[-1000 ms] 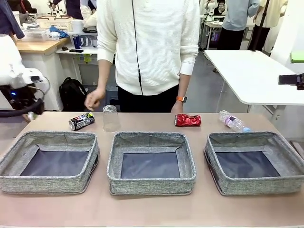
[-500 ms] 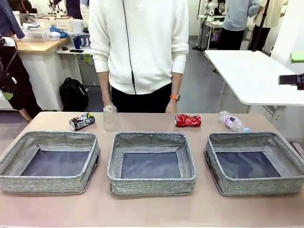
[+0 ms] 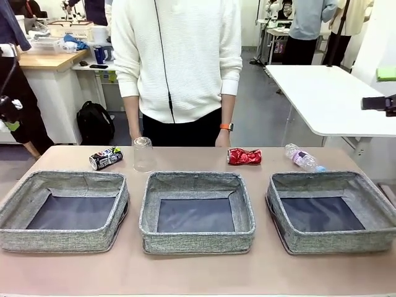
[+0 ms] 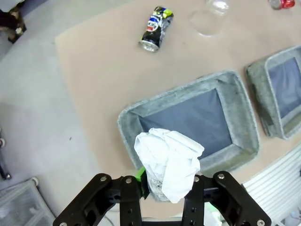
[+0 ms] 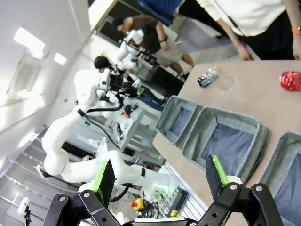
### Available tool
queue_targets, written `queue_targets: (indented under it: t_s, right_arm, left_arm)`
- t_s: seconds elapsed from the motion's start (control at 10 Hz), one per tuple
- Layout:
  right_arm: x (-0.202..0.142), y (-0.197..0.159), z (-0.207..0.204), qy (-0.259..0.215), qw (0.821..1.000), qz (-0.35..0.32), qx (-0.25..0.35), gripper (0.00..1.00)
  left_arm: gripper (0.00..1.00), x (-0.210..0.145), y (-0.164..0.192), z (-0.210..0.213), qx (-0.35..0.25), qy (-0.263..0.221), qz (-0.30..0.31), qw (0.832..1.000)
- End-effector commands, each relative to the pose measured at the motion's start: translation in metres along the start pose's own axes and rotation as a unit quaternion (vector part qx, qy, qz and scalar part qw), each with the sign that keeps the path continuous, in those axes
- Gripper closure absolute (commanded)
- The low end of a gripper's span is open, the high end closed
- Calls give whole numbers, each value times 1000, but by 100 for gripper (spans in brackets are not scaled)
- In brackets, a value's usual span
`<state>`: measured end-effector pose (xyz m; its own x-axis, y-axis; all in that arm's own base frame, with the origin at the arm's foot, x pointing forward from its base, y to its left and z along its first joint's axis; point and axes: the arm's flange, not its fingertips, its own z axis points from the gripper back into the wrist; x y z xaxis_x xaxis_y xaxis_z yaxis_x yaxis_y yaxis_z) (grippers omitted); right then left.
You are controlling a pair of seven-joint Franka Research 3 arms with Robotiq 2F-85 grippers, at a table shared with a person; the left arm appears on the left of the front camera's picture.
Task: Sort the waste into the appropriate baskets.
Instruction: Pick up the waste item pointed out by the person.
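My left pincer (image 4: 165, 187) is clamped on the crumpled paper wad (image 4: 169, 160) – green pad against its side, the wad bulging up between the fingers. It hangs above the worktop's (image 3: 198, 272) edge, over the rim of the left basket (image 4: 188, 92); whether the fingertips meet behind the paper I cannot tell. In that wrist view the dark printed can (image 4: 156, 29) lies on its side toward twelve o'clock, well apart from the basket. My right pincer (image 5: 159, 181) is spread wide with nothing between its pads, high off the worktop. From the front I see the three baskets in a row – left, middle basket (image 3: 197, 238) and right basket (image 3: 334, 242) – all showing bare dark bottoms. The printed can sits at one o'clock from the left basket. The clear cup (image 3: 143, 153) stands upside down at eleven o'clock from the middle basket, and the crushed red can (image 3: 244, 156) lies at one o'clock from it. The bottle (image 3: 303, 158) lies at eleven o'clock from the right basket. A person (image 3: 179, 62) stands at the far edge, hands hanging just above the worktop.
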<state>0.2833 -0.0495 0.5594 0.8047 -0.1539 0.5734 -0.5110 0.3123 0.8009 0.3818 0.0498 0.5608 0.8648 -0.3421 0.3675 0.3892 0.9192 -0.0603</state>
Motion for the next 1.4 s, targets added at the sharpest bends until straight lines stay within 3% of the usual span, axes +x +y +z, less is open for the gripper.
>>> queue_targets:
  t_s: [0.0,0.1,0.2,0.3,0.4,0.5,0.7,0.9,1.1,1.3]
  right_arm:
    - [3,0,-2,-8,1000,14,11,0]
    - [3,0,-2,-8,1000,14,11,0]
    - [3,0,-2,-8,1000,14,11,0]
    - [3,0,-2,-8,1000,14,11,0]
    - [3,0,-2,-8,1000,14,11,0]
    - [3,0,-2,-8,1000,14,11,0]
    - [3,0,-2,-8,1000,14,11,0]
    - [3,0,-2,-8,1000,14,11,0]
    - [3,0,-2,-8,1000,14,11,0]
    - [3,0,-2,-8,1000,14,11,0]
  left_arm:
    - [91,4,-40,6,-61,-14,67,996]
    - [91,33,-92,30,-47,34,204,977]
    - [91,50,-146,57,-41,66,194,978]
    - [91,60,-213,90,-12,56,150,987]
    - [91,63,-269,115,6,76,77,994]
    - [91,71,-319,133,33,114,54,991]
    - [91,69,-390,147,70,101,96,988]
    - [91,64,-438,156,53,74,102,991]
    - [91,80,-445,166,43,65,118,990]
    - [91,92,-440,169,16,87,132,987]
